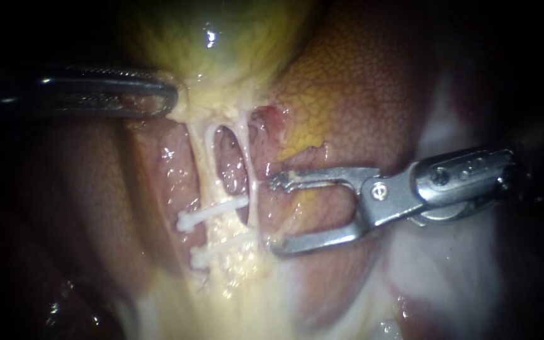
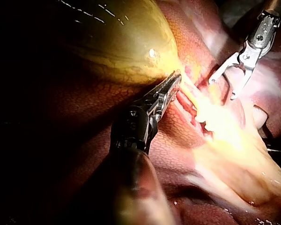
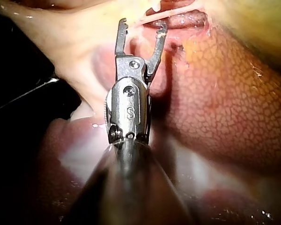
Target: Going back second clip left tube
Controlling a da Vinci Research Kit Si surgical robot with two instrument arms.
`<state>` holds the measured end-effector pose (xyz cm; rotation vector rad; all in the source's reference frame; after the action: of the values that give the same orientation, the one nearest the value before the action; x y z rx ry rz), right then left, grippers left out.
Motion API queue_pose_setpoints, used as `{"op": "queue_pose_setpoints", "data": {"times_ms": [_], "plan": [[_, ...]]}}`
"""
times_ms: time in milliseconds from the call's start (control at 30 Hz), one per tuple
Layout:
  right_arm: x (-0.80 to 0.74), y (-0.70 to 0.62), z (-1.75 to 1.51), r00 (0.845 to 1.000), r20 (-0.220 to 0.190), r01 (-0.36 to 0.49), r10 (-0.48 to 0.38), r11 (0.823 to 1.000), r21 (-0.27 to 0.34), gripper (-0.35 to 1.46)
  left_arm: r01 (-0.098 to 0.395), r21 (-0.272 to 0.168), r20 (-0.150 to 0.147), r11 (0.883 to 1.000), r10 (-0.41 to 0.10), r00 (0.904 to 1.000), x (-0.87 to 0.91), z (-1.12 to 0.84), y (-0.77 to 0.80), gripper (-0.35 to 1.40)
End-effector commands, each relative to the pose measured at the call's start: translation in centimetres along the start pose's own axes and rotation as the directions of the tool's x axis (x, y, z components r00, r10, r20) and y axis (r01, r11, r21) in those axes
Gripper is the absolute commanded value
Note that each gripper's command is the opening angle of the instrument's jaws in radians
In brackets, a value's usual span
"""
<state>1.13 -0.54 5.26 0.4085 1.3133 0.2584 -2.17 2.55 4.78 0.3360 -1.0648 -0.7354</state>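
Right instrument (image 1: 274, 215) jaws spread wide, with nothing between them and no clip loaded that I can see. Tips sit just beside the right tube (image 1: 251, 170). Left tube (image 1: 198, 157) lies beyond it, ahead of the tips, with two clips across it: near clip (image 1: 212, 213), closer to the left jaws, and far clip (image 1: 218, 250). Left instrument (image 1: 168, 99) jaws pinch the gallbladder (image 1: 221, 38) at its neck, tubes taut. Judgement: clipping looks done and the retreat is in hand. Next move: back out straight along the shaft without snagging the right tube.
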Motion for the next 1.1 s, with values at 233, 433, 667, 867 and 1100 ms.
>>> {"op": "queue_pose_setpoints", "data": {"times_ms": [233,433,667,867,1100], "plan": [[0.05,-0.01,-0.23,0.999,0.036,0.005,-0.005,1.000,-0.016,0.50,0.000,-0.001,0.000,1.000,0.000,1.0000,0.00,0.00,0.00,-0.35],[0.07,-0.01,-0.36,0.999,0.043,0.014,-0.013,1.000,-0.016,0.50,0.000,-0.001,0.000,1.000,0.000,1.0000,0.00,0.00,0.00,-0.35],[0.09,-0.01,-0.46,0.999,0.044,0.011,-0.010,1.000,-0.019,0.50,0.000,-0.001,0.000,1.000,0.000,1.0000,0.00,0.01,0.00,-0.35],[0.11,-0.02,-0.53,0.999,0.045,0.006,-0.005,1.000,-0.029,0.50,-0.002,-0.005,0.001,1.000,0.002,1.0000,0.04,0.06,-0.01,-0.35],[0.12,-0.03,-0.59,0.999,0.045,0.005,-0.003,1.000,-0.029,0.50,-0.002,-0.011,0.004,1.000,0.002,1.0000,0.14,0.21,0.05,-0.35]]}}
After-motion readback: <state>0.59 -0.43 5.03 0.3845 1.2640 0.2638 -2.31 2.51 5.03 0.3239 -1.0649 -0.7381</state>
